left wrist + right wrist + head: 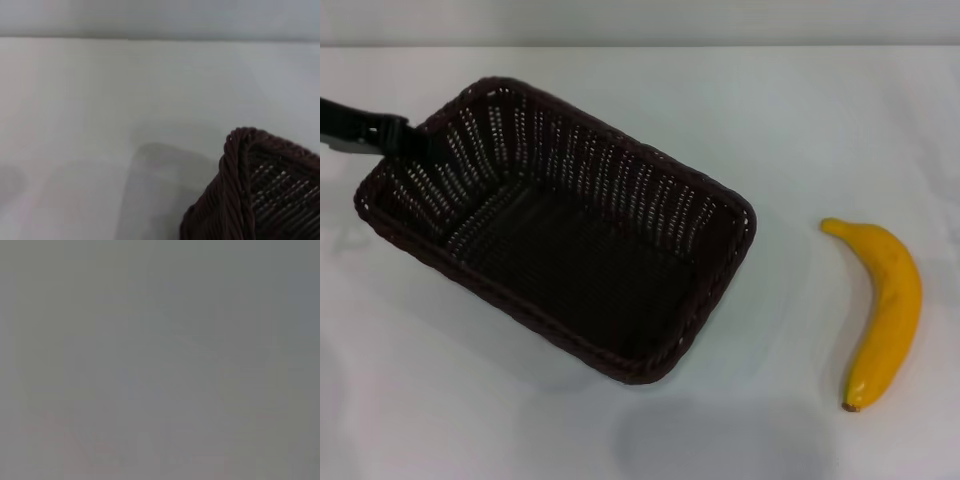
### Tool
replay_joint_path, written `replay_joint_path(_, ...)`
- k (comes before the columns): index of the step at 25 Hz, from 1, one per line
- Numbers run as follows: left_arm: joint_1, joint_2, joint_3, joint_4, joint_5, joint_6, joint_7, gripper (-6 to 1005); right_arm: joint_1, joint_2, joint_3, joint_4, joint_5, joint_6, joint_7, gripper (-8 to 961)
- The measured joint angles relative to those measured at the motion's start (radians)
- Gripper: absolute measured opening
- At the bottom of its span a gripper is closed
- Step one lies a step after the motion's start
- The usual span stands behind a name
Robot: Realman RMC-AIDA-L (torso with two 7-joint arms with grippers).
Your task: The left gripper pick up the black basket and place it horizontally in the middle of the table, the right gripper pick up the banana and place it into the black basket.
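Basket at an angle, banana waiting

Basket (pixel 560 230) sits skewed on the table (pixel 800 120), its long axis running diagonally, so the levelling step looks unfinished. The left gripper (pixel 415 140) reaches in from the robot's left to the far-left corner of the rim, a sensible spot for swinging the basket round; whether its jaws are closed on the rim or merely beside it cannot be told. In the left wrist view only a braided corner of the basket (pixel 250 185) shows above bare table (pixel 100 100). The weave is dark, perforated along slanted walls, with a rope-like rim and rounded corners. The banana (pixel 885 310), smooth, curved and yellow with a brown tip, lies well apart on the basket's right. The right gripper is out of sight.
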Motion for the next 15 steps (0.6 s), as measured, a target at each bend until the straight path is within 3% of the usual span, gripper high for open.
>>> replay_joint_path(3, 0.025, 0.012, -0.028, 0.000, -0.063, -0.026, -0.015, 181, 0.000, 0.000, 0.001, 0.000, 0.000, 0.000, 0.000, 823)
replay_joint_path(10, 0.074, 0.015, -0.197, 0.001, -0.103, -0.074, -0.028, 186, 0.000, 0.000, 0.000, 0.000, 0.000, -0.003, 0.000, 820)
replay_joint_path(15, 0.131, 0.000, -0.218, -0.001, -0.207, -0.067, -0.024, 190, 0.003, 0.000, 0.000, 0.000, 0.000, -0.007, 0.000, 818)
